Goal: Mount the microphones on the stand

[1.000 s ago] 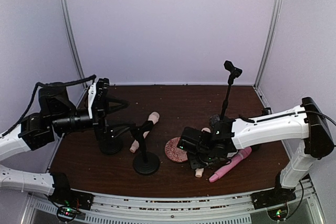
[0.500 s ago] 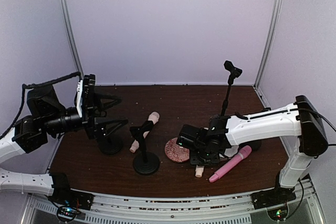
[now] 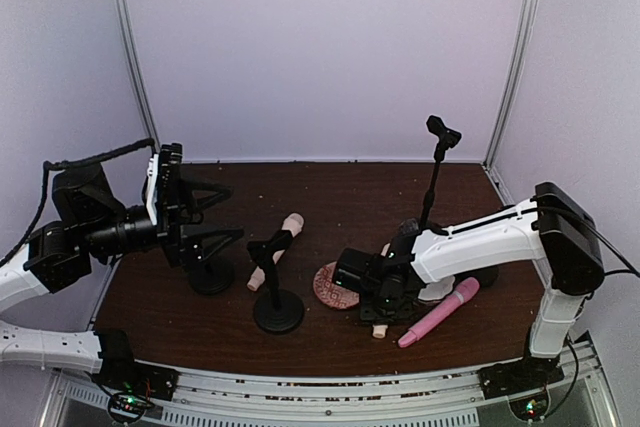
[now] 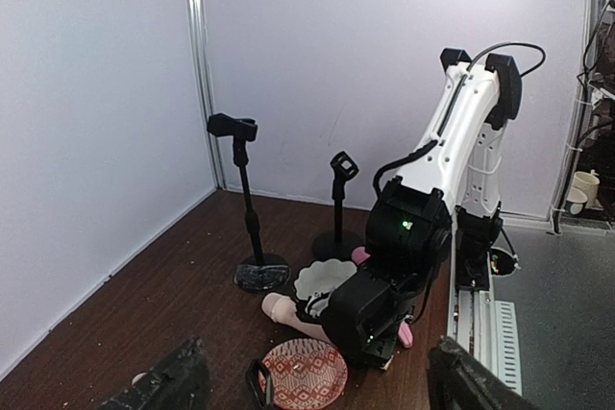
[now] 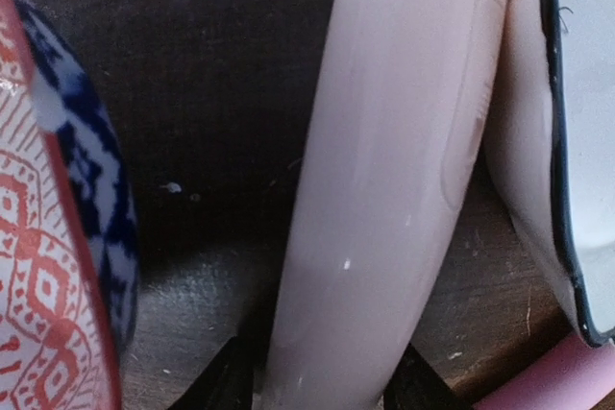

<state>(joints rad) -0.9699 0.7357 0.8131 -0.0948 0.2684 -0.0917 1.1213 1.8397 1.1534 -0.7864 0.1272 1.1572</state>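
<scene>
Low on the tabletop [image 5: 221,93], right tool [image 5: 322,386] straddling peach microphone [image 5: 384,170]; grip impossible to tell.
Lying between patterned dish [image 5: 58,266] and white dish [image 5: 577,122]; pink microphone [image 3: 440,312] nearby; left tool [image 4: 322,381] raised, spread wide, holding nothing.

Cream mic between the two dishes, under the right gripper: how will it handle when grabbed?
The cream microphone looks glossy and smooth, so it may slip in the right gripper. Its rounded body would likely roll if nudged, though the red patterned dish and white dish flank it. Seems rigid plastic: probably stiff, light.
</scene>
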